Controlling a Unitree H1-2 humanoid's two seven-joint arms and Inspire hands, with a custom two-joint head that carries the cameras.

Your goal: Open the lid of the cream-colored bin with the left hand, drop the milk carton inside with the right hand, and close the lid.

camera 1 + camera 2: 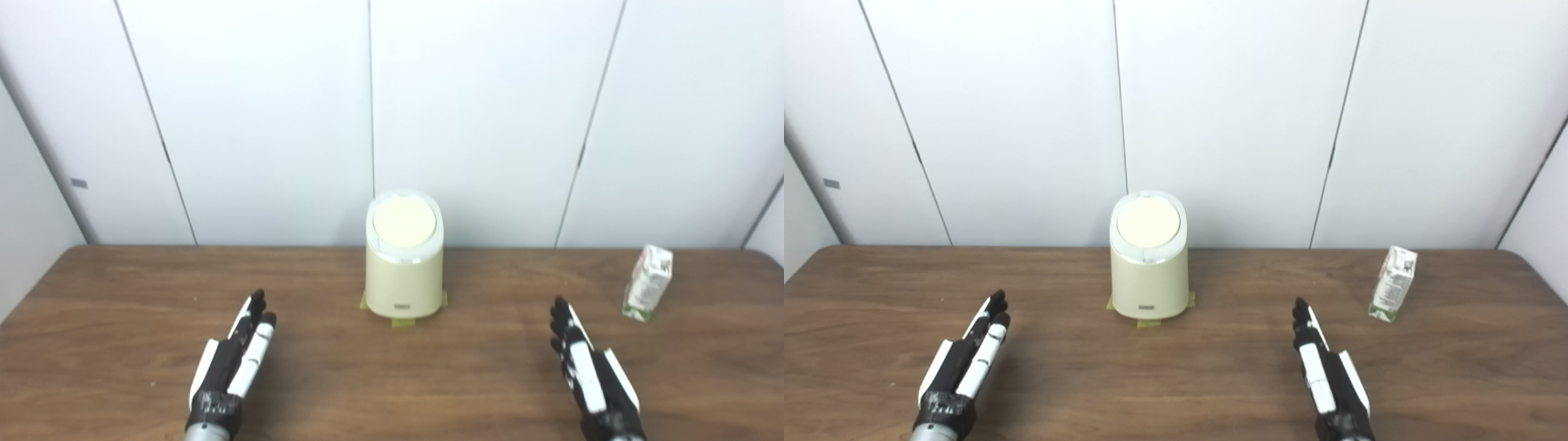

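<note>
The cream-colored bin (403, 269) stands upright at the middle back of the wooden table (380, 380), its round lid (404, 221) down. A small white and green milk carton (647, 282) stands upright far to the right, near the table's back edge. My left hand (236, 361) lies open near the front left, fingers stretched toward the bin, well short of it. At the front right my right hand (588, 370) is open too, fingers straight, nearer to me and left of the carton. Neither hand touches anything.
Yellow tape marks (403, 322) stick out from under the bin's base. White wall panels (478, 110) rise right behind the table's back edge. The table's rounded right corner (768, 257) lies just beyond the carton.
</note>
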